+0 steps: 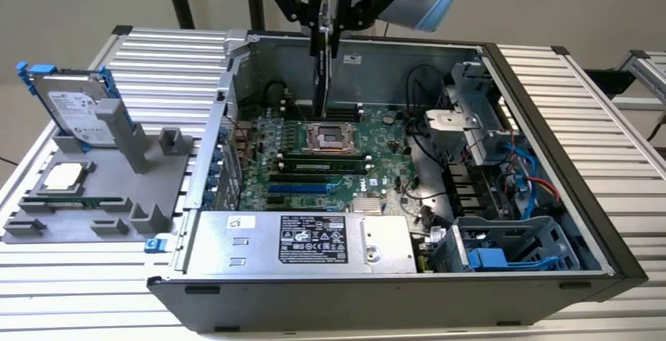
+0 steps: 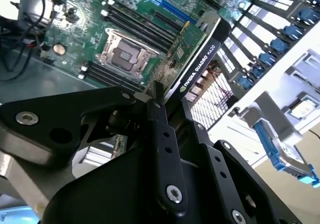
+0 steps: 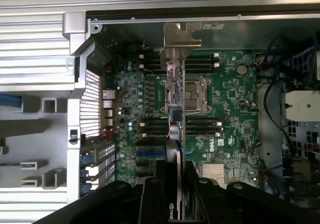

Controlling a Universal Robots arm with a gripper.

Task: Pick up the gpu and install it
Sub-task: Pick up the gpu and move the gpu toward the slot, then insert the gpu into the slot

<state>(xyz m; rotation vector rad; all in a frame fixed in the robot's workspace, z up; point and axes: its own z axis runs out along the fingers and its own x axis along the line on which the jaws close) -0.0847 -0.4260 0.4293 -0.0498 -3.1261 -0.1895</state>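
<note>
Aloft, tool (image 1: 324,37) clamped on gpu (image 1: 324,83); bracket (image 3: 177,39) face-on in first wrist view.

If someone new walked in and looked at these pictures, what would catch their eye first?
First, the black pincer at the top of the exterior view, shut on a graphics card that hangs edge-on over the open computer case. Inside lies the green motherboard with its bare processor socket. At the exterior view's left, a hard drive with blue clips stands upright in a grey holder.
</note>
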